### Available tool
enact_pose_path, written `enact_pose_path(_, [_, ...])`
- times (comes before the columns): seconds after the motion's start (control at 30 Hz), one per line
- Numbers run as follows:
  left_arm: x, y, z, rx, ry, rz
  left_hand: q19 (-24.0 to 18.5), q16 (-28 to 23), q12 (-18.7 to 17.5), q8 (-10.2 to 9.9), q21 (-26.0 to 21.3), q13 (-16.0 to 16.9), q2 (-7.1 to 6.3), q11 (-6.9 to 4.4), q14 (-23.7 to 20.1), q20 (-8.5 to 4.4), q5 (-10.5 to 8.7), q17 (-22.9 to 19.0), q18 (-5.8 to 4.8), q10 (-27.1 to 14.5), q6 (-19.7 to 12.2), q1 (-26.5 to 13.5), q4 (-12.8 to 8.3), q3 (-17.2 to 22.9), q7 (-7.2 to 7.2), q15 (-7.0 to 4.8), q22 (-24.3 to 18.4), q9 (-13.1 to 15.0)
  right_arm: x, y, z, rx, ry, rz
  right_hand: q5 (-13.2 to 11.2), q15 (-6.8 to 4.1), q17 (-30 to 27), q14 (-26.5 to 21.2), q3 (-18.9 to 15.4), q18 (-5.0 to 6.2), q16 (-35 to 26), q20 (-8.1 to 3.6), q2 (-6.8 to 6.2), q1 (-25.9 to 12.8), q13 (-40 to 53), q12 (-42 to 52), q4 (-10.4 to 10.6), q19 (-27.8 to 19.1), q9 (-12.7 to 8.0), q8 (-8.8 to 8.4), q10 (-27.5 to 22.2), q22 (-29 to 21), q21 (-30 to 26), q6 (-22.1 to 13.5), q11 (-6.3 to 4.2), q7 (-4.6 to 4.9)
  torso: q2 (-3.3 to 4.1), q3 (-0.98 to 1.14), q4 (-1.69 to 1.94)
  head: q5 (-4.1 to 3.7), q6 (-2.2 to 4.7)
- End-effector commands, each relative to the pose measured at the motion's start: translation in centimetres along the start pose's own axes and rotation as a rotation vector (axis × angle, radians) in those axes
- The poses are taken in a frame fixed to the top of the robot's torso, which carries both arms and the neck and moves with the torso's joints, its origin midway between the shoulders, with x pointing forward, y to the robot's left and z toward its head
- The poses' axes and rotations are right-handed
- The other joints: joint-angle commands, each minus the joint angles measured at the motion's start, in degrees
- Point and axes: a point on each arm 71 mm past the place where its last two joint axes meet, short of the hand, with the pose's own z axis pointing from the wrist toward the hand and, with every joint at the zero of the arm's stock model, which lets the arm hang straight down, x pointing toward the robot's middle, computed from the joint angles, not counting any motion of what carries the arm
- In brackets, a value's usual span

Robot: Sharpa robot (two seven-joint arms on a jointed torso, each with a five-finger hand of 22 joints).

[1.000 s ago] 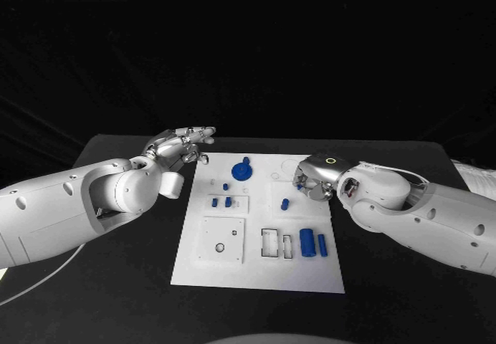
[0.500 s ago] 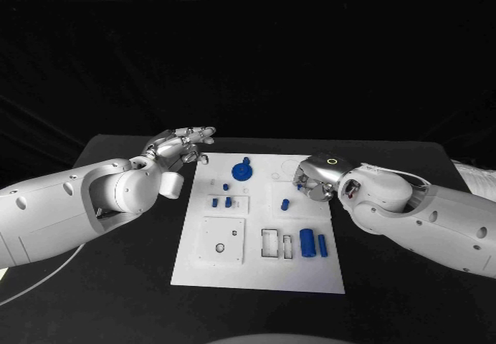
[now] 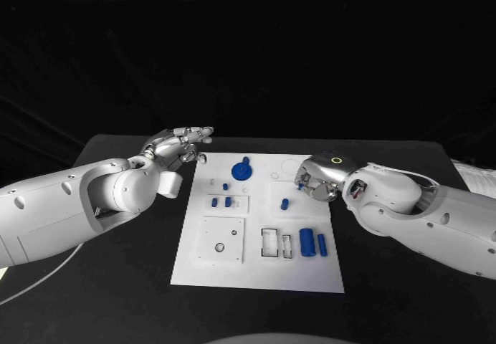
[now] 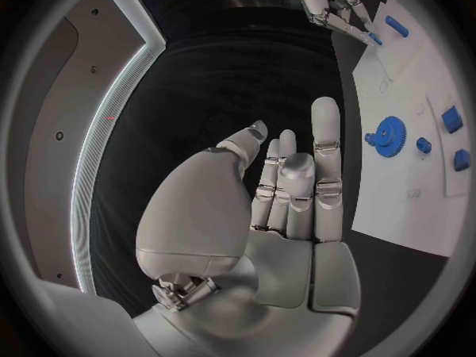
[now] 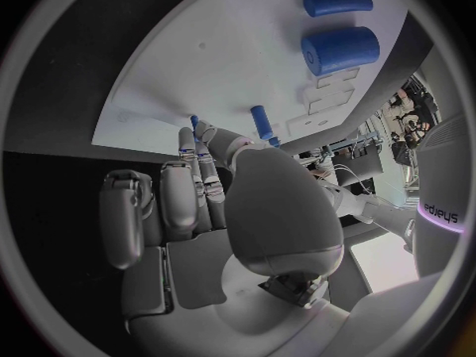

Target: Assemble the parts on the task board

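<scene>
The white task board (image 3: 264,269) lies in the middle of the black table. On it are a blue gear (image 3: 241,170), small blue pegs (image 3: 221,203), a short peg (image 3: 284,204), a thick blue cylinder (image 3: 307,241) and a thinner one (image 3: 322,245). My left hand (image 3: 181,147) hovers off the board's far left corner with its fingers straight and close together, holding nothing. My right hand (image 3: 318,178) sits over the board's right edge, fingers curled. It pinches a small blue part (image 5: 193,120) at its fingertips. The left wrist view shows that part (image 4: 375,36) too.
The gear (image 4: 389,131) lies beside my left hand (image 4: 293,206). The thick cylinder (image 5: 340,50) and the thin one (image 5: 337,4) lie nearer to me than my right hand (image 5: 213,190). Rectangular slots (image 3: 269,244) and a plate with a dark ring (image 3: 219,248) sit on the board's near half.
My right arm has risen slightly, and the hand stays over the board's right edge. The left hand has not moved.
</scene>
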Motion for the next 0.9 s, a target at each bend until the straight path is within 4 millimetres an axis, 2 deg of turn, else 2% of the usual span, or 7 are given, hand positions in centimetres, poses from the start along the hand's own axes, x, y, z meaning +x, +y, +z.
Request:
enact_pose_path(0.03, [-0.1,-0.1,0.0,0.006,0.003,0.005,0.0,0.4,0.4,0.4,-0.2,0.1,-0.04,-0.18,-0.1,0.46,0.38,0.0,0.45,-0.4,-0.5,0.6,-0.3,0.0,0.07,0.32,0.0,0.0,-0.3,0.3,-0.3,-0.003,-0.004,0.011,-0.3,-0.55,-0.1,2.0,0.0,-0.25,0.3,-0.37,0.07,-0.6,0.0,-0.3,0.4,3.1,0.1,0.24,0.2,3.4,0.2,0.4,-0.05,0.12,-0.04,0.03,-0.01,0.03,-0.08])
enact_pose_path(0.23, [-0.2,-0.1,0.0,0.006,-0.001,0.006,0.0,0.4,0.5,0.4,-0.2,0.0,-0.05,-0.16,-0.1,0.47,0.38,0.0,0.45,-0.5,-0.6,0.6,-0.3,0.0,0.10,0.34,0.0,0.1,-1.4,0.7,-0.8,-0.016,-0.026,0.018,-0.3,-0.55,-0.1,2.0,-0.1,-0.25,0.2,-0.37,0.07,-0.6,0.0,-0.3,0.4,3.1,0.1,0.23,0.2,3.4,0.2,0.4,-0.05,0.12,-0.04,-0.01,-0.05,-0.02,0.04])
enact_pose_path(0.37, [-0.2,-0.1,0.0,0.006,-0.001,0.006,0.0,0.4,0.5,0.4,-0.2,0.0,-0.05,-0.16,-0.1,0.47,0.38,0.0,0.45,-0.5,-0.6,0.6,-0.3,0.0,0.10,0.34,0.0,0.1,-2.1,1.3,-1.2,-0.032,-0.043,0.026,-0.3,-0.56,-0.1,2.0,-0.1,-0.24,0.2,-0.38,0.05,-0.7,0.0,-0.4,0.5,3.1,0.1,0.21,0.2,3.4,0.2,0.4,-0.06,0.11,-0.02,-0.04,0.09,-0.10,0.12])
enact_pose_path(0.5, [-0.2,-0.1,0.0,0.006,-0.001,0.006,0.0,0.4,0.6,0.5,-0.2,0.0,-0.05,-0.13,-0.2,0.48,0.38,0.0,0.46,-0.7,-0.8,0.7,-0.4,0.1,0.14,0.36,0.0,0.1,-3.3,2.8,-1.5,-0.071,-0.068,0.038,-0.3,-0.56,-0.1,2.0,-0.1,-0.24,0.2,-0.38,0.04,-0.7,0.0,-0.4,0.5,3.1,0.1,0.21,0.2,3.4,0.2,0.4,-0.06,0.11,-0.03,-0.06,0.09,0.27,0.21])
enact_pose_path(0.67, [-0.2,-0.1,0.1,0.006,0.001,0.005,0.0,0.4,0.6,0.5,-0.2,0.0,-0.04,-0.10,-0.2,0.50,0.38,0.0,0.45,-0.8,-1.0,0.7,-0.4,0.1,0.19,0.38,0.1,0.0,-4.6,4.9,-1.5,-0.123,-0.091,0.045,-0.4,-0.56,0.0,2.0,-0.1,-0.26,0.3,-0.38,0.04,-0.7,0.0,-0.4,0.5,3.1,0.1,0.20,0.2,3.5,0.3,0.4,-0.06,0.10,-0.06,-0.12,0.14,1.03,0.28])
enact_pose_path(0.8, [0.0,-0.1,0.1,0.006,0.005,0.004,0.0,0.4,0.6,0.5,-0.2,0.0,-0.04,-0.10,-0.2,0.50,0.38,0.0,0.45,-0.8,-1.0,0.7,-0.4,0.1,0.19,0.38,0.1,0.0,-5.1,6.9,-1.0,-0.174,-0.100,0.058,-0.4,-0.57,-0.1,2.0,-0.1,-0.25,0.3,-0.39,0.04,-0.7,0.0,-0.4,0.5,3.1,0.1,0.20,0.2,3.5,0.3,0.4,-0.07,0.10,0.00,-0.13,0.13,2.44,0.56])
enact_pose_path(0.9, [0.1,0.0,0.2,0.006,0.008,0.003,0.0,0.5,0.8,0.6,-0.2,0.0,-0.04,-0.04,-0.2,0.52,0.39,0.0,0.45,-0.9,-1.2,0.7,-0.4,0.1,0.26,0.41,0.1,0.0,-5.1,8.2,-0.5,-0.206,-0.098,0.069,-0.4,-0.57,0.0,2.0,-0.2,-0.26,0.3,-0.39,0.04,-0.7,0.0,-0.4,0.5,3.1,0.1,0.20,0.2,3.5,0.3,0.4,-0.07,0.10,0.07,-0.09,0.13,3.61,0.43])
